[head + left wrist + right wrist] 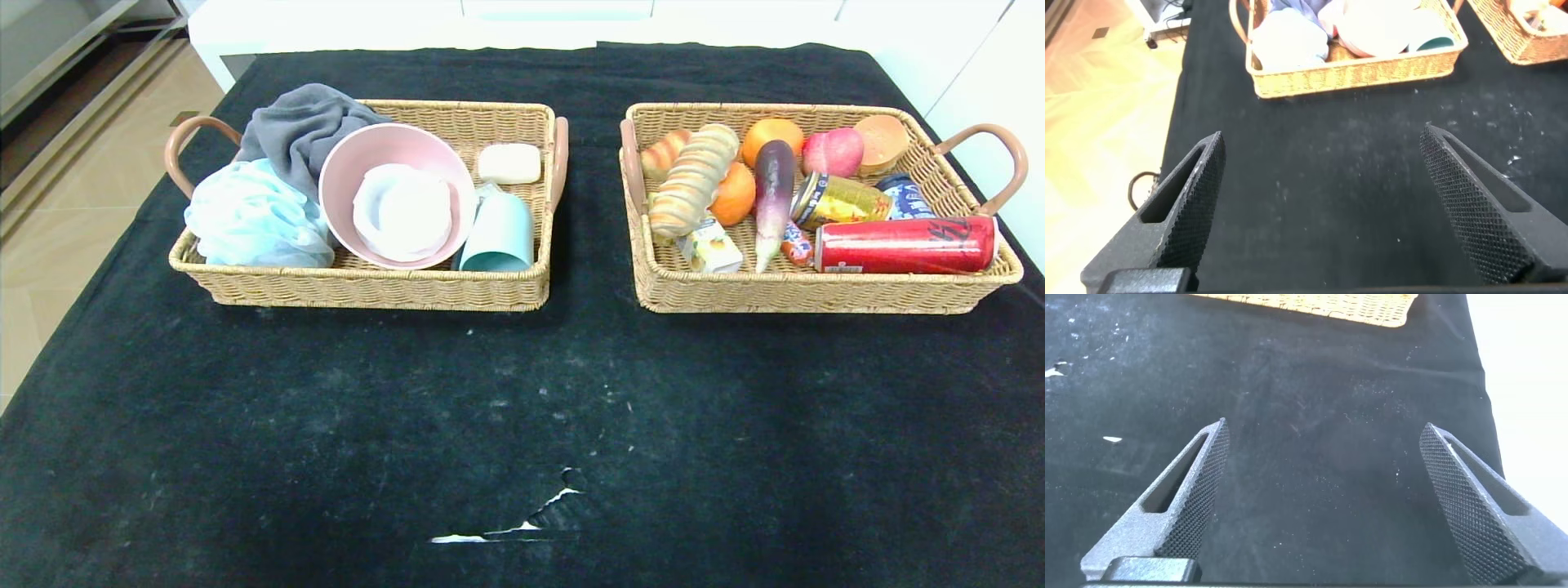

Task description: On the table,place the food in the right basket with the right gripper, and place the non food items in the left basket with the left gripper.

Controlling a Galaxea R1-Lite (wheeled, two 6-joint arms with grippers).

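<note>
1. Torn black cloth table (522, 392), nearest us, carries nothing loose.
2. Left gripper (1319, 204) and right gripper (1323, 498) hover over that table short of the baskets, jaws wide, holding nothing.
3. Grey cloth (298, 131) lies in the tan wicker left basket (367, 286).
4. Red can (906, 243), long axis crosswise, lies in the right basket (816, 294); we judge sorting complete.

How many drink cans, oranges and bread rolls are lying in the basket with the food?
Cans: 3
Oranges: 2
Bread rolls: 2
Total: 7
</note>
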